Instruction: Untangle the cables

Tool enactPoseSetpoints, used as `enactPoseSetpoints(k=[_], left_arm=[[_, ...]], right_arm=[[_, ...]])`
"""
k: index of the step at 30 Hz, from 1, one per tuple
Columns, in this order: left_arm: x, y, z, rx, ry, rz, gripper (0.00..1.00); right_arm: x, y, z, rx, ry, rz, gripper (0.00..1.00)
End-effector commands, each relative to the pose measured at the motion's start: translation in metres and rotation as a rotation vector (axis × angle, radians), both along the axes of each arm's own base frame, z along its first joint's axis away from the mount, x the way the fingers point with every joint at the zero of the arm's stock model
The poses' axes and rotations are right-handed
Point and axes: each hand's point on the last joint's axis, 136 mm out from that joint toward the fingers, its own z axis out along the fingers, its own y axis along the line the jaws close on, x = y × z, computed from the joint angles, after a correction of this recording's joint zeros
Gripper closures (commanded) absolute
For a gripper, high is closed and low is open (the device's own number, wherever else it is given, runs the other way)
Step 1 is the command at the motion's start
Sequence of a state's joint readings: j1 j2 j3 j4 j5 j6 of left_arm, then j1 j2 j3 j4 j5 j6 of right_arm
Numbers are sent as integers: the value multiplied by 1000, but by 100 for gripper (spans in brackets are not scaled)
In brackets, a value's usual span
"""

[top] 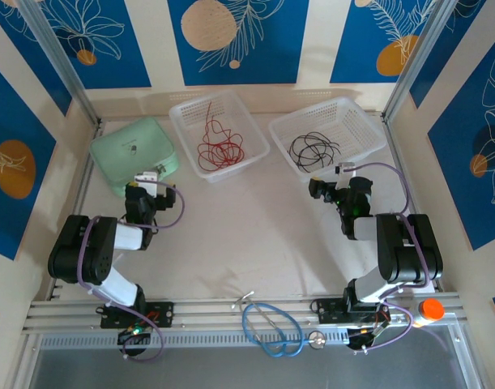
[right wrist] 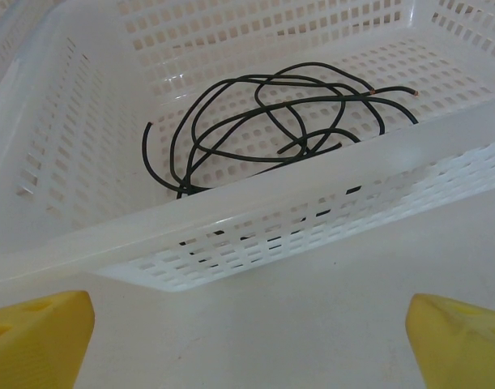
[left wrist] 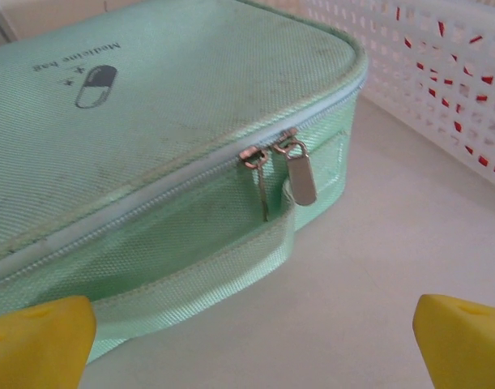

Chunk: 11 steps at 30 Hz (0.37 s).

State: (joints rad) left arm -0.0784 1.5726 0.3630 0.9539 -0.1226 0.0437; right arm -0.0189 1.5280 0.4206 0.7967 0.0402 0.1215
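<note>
We have the right gripper (right wrist: pixel 247 344) gaping empty, with the black cables (right wrist: pixel 263 113) just ahead inside their basket (right wrist: pixel 312 190). The red cables (top: pixel 220 147) lie left of it in another basket (top: pixel 231 175) (sorted by colour, we judge). Our left gripper (left wrist: pixel 247 344) is spread wide too, facing a green bag (left wrist: pixel 150 121).

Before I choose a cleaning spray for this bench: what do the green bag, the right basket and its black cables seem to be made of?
Green bag: matte woven fabric, probably nylon; the weave shows. Zipper pulls: shiny, likely metal. Right basket: translucent white plastic, slightly glossy, moulded holes. Black cables: thin, smooth, probably plastic-sheathed wire.
</note>
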Motion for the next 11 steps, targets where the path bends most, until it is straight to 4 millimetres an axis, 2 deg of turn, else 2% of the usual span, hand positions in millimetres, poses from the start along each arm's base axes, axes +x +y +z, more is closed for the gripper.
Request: enactPoseSetpoints(k=[1, 11], left_arm=[[3, -11, 3, -15, 0, -67, 0], [3, -10, 4, -19, -1, -70, 0]], right_arm=[[0, 4, 3, -16, -13, 23, 1], [0, 5, 4, -15, -14, 27, 1]])
